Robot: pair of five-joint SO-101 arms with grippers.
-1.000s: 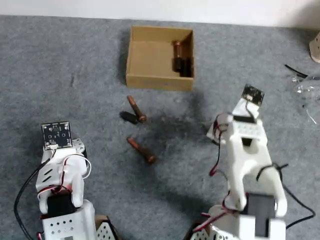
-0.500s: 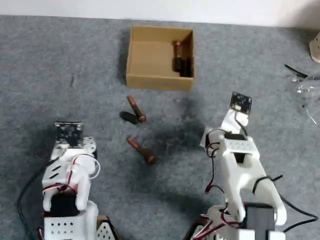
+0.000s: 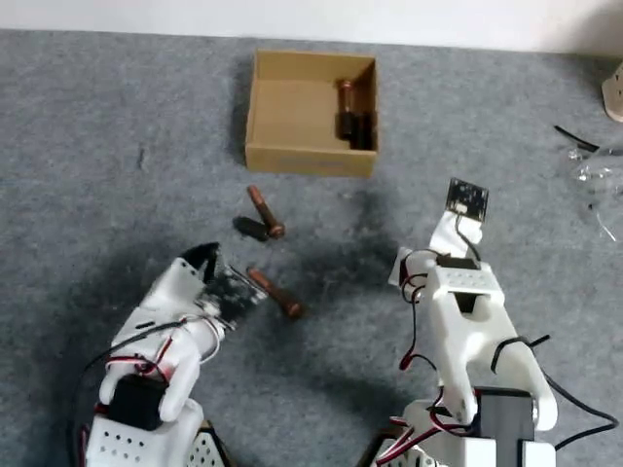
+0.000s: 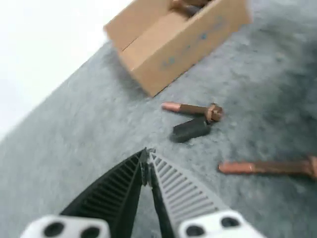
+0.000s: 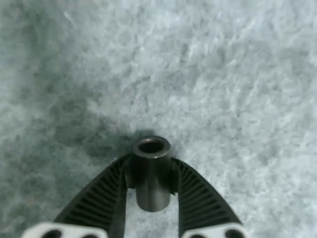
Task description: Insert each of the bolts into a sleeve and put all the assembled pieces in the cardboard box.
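right gripper (image 5: 151, 164) is closed partway round a dark sleeve (image 5: 151, 181), its open bore turned toward the wrist camera — so one half of a pair is in hand, over bare carpet (image 3: 117, 126) in the right half of the high view. left gripper (image 4: 147, 158) has its jaws pressed together with nothing between them, at lower centre-left of the high view, just beside the nearer bolt (image 3: 274, 294). a second bolt (image 3: 264, 212) lies a little higher in the frame, touching or almost touching a loose sleeve (image 3: 250, 229). the cardboard box (image 3: 307, 161) sits at upper centre with two assembled pieces by its right wall.

the step, as i judge it, is the next pairing: the left jaws need to part, close on the nearer bolt's shank and lift it — then line it up with the held bore. the bolt lies slantwise, so the wrist probably has to turn across it. room looks good: open carpet between the arms for the meeting, the box well apart from both, and the loose wires (image 3: 589, 161) at the right edge well off.
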